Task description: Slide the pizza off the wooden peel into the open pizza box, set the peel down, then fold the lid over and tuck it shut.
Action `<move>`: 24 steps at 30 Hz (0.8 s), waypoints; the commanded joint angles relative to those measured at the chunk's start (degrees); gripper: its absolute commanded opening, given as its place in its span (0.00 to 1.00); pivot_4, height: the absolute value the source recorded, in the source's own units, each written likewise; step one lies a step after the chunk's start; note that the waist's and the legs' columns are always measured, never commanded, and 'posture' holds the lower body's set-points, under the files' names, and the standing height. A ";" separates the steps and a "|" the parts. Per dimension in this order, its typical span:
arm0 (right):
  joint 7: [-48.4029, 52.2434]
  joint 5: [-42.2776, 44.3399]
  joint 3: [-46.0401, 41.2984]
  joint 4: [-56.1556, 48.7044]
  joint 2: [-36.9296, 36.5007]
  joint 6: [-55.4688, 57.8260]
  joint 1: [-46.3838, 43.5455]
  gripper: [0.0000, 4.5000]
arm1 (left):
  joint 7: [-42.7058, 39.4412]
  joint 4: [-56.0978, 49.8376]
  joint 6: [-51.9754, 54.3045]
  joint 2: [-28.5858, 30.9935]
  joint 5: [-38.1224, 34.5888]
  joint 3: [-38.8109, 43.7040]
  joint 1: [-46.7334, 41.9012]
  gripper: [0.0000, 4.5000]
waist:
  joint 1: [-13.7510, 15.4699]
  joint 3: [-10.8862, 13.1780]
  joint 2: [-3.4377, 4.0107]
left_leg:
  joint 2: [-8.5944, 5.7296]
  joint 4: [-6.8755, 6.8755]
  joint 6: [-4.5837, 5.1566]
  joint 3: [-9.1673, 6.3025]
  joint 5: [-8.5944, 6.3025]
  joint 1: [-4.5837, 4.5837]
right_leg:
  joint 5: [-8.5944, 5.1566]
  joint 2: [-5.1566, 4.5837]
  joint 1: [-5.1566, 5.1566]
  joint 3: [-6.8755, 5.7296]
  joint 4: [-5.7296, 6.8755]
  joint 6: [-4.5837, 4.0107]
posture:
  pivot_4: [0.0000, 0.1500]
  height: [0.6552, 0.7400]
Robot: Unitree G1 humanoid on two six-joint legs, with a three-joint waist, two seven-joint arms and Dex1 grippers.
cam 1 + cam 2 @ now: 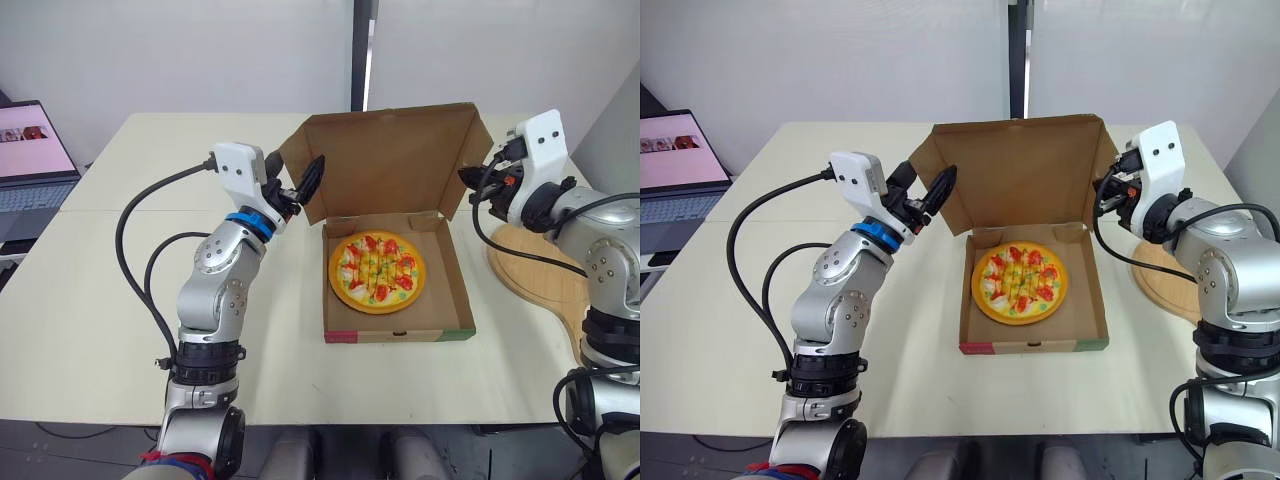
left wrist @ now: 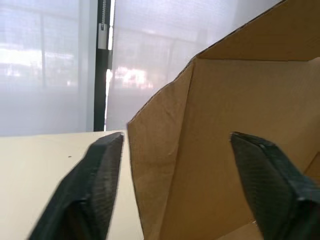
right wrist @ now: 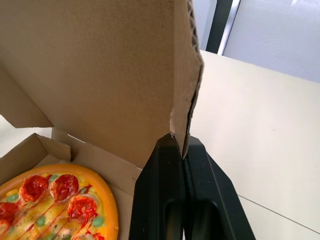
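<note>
pizza point(image 1: 377, 272) in pizza box point(image 1: 400, 335), wooden peel point(image 1: 530, 265) down on surface point(image 1: 100, 300) | my left gripper point(image 2: 176, 140) apart, astride lid point(image 1: 390, 160) | right gripper point(image 3: 182, 145) clamped on lid edge | todo: fold, tuck

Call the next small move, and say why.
Probably shut the left gripper on the left flap of the lid: it is open and straddles that flap, while the right gripper pinches the lid's right edge. The pizza is in the pizza box and the wooden peel lies on the table, so folding comes next.
</note>
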 commanded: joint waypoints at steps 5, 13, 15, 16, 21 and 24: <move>0.24 1.08 -0.06 -1.67 -0.03 -1.59 -0.47 0.00 | 3.68 -8.18 1.34 0.16 1.70 -1.36 1.61 0.24 | 0.00 0.00 0.00 | 0.01 0.00 0.00 0.00 0.00 0.00 | 0.00 0.00 0.00 0.01 0.00 0.00 | 1.00 0.86; -1.42 0.42 0.02 -2.32 0.82 -2.18 -0.58 0.00 | 2.05 -5.40 4.48 -0.26 -0.27 -2.03 -1.33 0.01 | 0.11 0.00 0.00 | 0.00 0.00 0.00 0.00 0.00 0.00 | 0.00 0.01 0.00 -0.02 0.00 0.00 | 1.00 0.86; -1.81 0.74 -0.33 -3.06 0.85 -1.42 -0.84 0.00 | 1.41 -4.26 5.34 -0.65 -1.06 -1.80 -2.55 0.01 | 0.13 0.00 0.00 | 0.00 0.01 0.00 0.01 0.00 0.00 | 0.00 0.01 0.01 -0.03 0.00 0.00 | 1.00 0.86; -2.03 1.04 -0.66 -3.49 0.95 -0.79 -1.04 0.00 | 0.91 -3.66 5.76 -0.80 -1.63 -1.67 -3.21 0.01 | 0.12 0.00 0.00 | 0.00 0.01 0.00 0.01 0.00 0.00 | 0.00 0.01 0.01 -0.04 0.00 0.00 | 1.00 0.86; -3.62 1.82 -1.57 -6.21 1.48 2.60 -1.07 0.00 | -3.19 -0.84 10.03 0.44 -6.10 -0.74 -6.82 0.01 | 0.08 0.00 0.00 | 0.00 0.00 0.00 0.00 0.00 -0.01 | 0.00 0.01 -0.01 -0.04 -0.01 0.00 | 1.00 0.86; -5.00 1.73 -2.25 -7.94 2.11 4.03 -0.51 0.00 | -6.22 1.36 14.48 1.94 -10.05 0.70 -9.11 0.01 | 0.07 0.00 0.00 | 0.00 0.00 0.00 -0.01 0.00 -0.01 | 0.00 0.01 0.00 -0.03 -0.01 0.00 | 1.00 0.86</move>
